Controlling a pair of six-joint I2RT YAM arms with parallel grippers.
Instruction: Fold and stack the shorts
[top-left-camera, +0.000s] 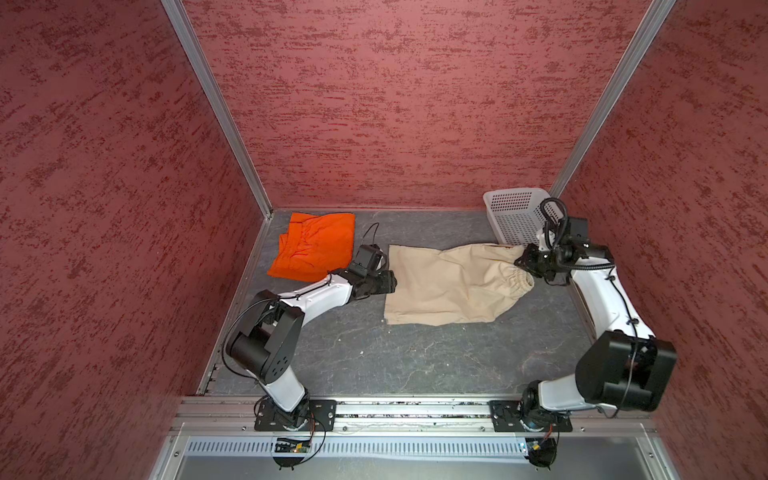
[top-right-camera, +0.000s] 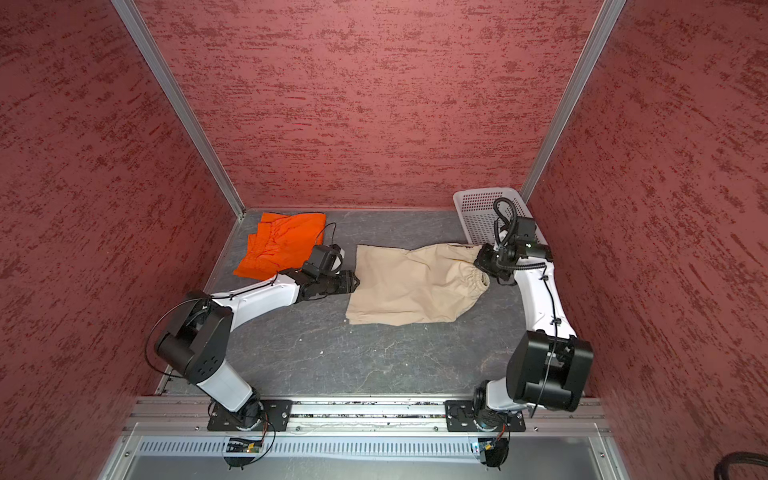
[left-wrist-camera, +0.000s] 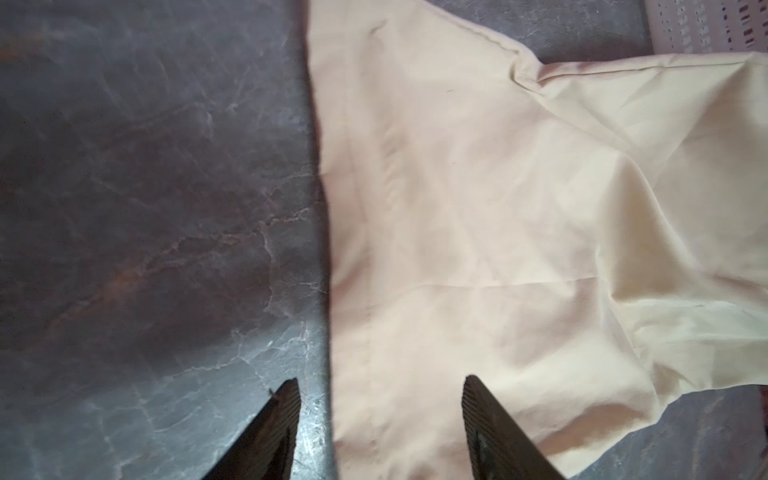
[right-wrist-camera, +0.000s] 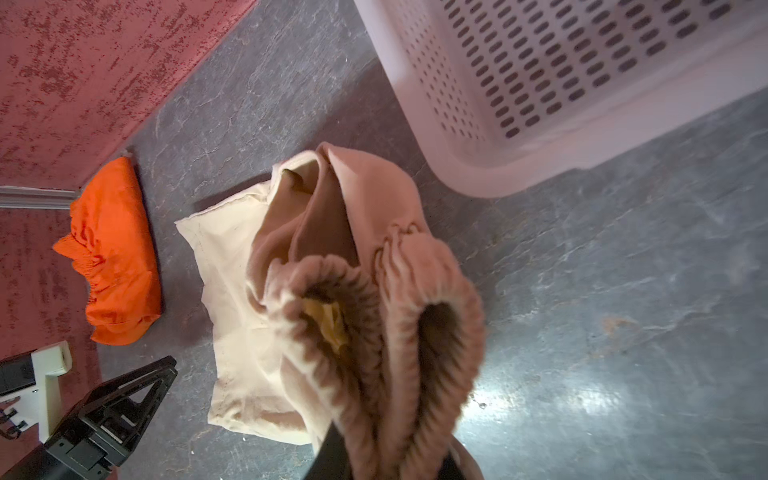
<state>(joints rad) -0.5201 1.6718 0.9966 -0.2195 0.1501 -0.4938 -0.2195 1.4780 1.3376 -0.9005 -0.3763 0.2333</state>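
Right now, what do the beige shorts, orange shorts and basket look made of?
The beige shorts: matte woven cloth, likely cotton; soft creases, a stitched hem and a gathered elastic waist.
The orange shorts: thin matte fabric, fibre unclear; fine wrinkles and a ruched waistband.
The basket: white moulded plastic, slightly glossy; a rigid wall with rows of regular slots.

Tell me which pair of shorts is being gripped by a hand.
The beige shorts: the right hand pinches them at the gathered waist. The orange shorts lie apart in the far left corner, with no hand on them.
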